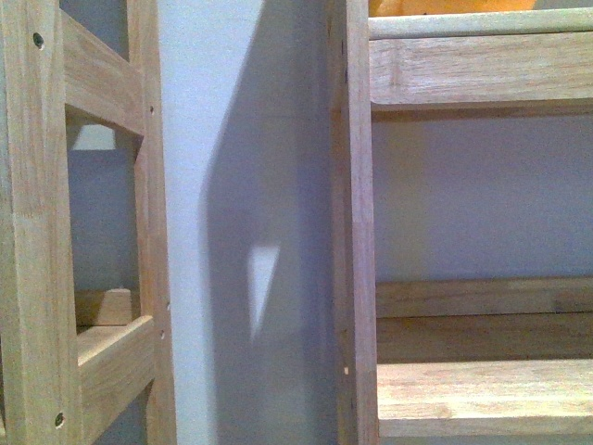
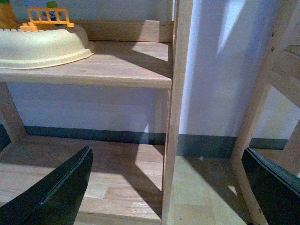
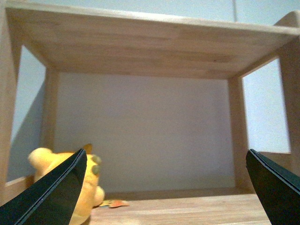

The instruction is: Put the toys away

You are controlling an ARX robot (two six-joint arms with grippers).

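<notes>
I'm parked close up against two wooden shelf units. In the front view the bigger unit fills the right side, with a lower board and an upper rail; a strip of orange-yellow shows at the very top above that rail, too cropped for me to say what it is. A second wooden frame stands at the left, with pale wall between them. Neither arm shows in this view.

Right wrist camera looks into an open shelf bay, board overhead, wall behind, wooden floor below. The plush toy sits on that shelf floor near the bay's side post, orange-yellow, partly hidden behind one finger. A small orange tag lies on the board just beside it. Right gripper: fingers wide apart, nothing between them, not touching the toy as far as I can see.

Left wrist camera shows a shelf board holding a cream basin, with a small orange toy fence at its rim. Lower shelf and floor below. Left gripper: fingers spread wide, holding nothing, the shelf post seen between them.
</notes>
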